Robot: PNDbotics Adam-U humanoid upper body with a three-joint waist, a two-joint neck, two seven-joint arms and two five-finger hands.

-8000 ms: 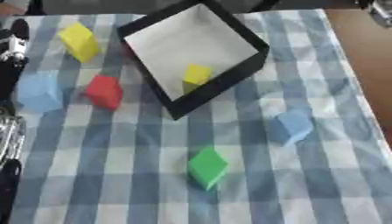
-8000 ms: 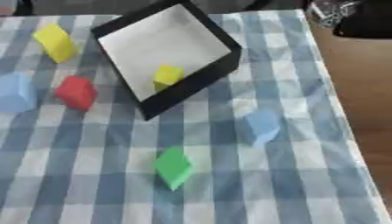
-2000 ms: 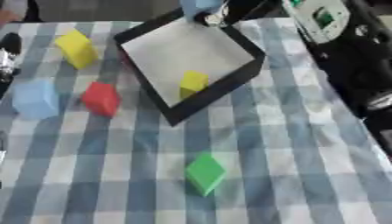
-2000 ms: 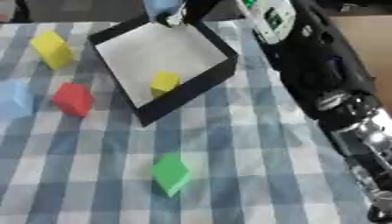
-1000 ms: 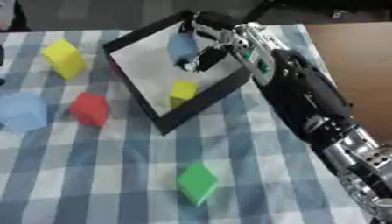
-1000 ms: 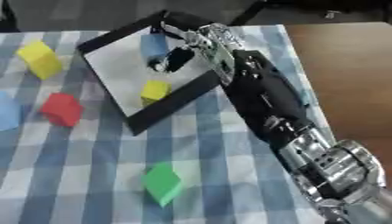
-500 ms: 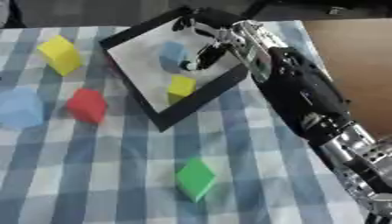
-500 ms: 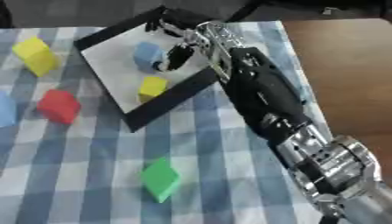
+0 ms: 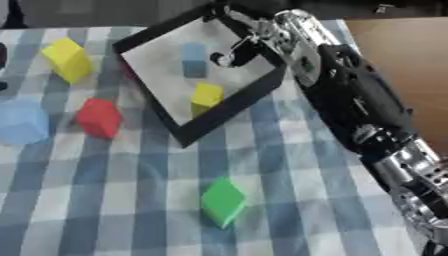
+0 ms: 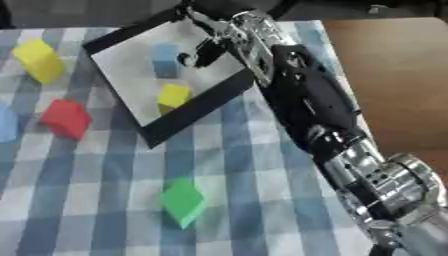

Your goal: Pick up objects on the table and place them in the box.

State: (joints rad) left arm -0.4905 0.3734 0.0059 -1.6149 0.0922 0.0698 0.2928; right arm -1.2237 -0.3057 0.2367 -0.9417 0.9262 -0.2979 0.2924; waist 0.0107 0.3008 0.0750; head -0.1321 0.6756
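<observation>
Your right hand (image 9: 249, 42) is over the far right corner of the box (image 9: 223, 112), fingers (image 9: 223, 59) apart and curled slightly, holding nothing that I can see. The small blue block (image 9: 193, 59) sits apart from them on the box floor, so read that one as placed. A yellow block (image 9: 206, 99) is also in the box, nearer you. Left hand isn't in view. Left on the worktop (image 9: 105, 200): green block (image 9: 223, 201) near, centre; red block (image 9: 98, 117) just left of the box; light blue block (image 9: 22, 122) at the left edge; larger yellow block (image 9: 68, 60) far left. All look like light, rigid cubes, probably foam or painted wood, so no crush risk, but smooth faces can slip. Take each across two opposite flat faces, thumb one side and fingers the other, not on the corners. Green sits turned corner-on to you, so rotate your wrist to match its faces before closing. The box looks light and sits skewed on the checked cloth (image 9: 289, 210), which may bunch. Lift the arm straight out; don't drag the forearm over the right wall or it'll shift.
</observation>
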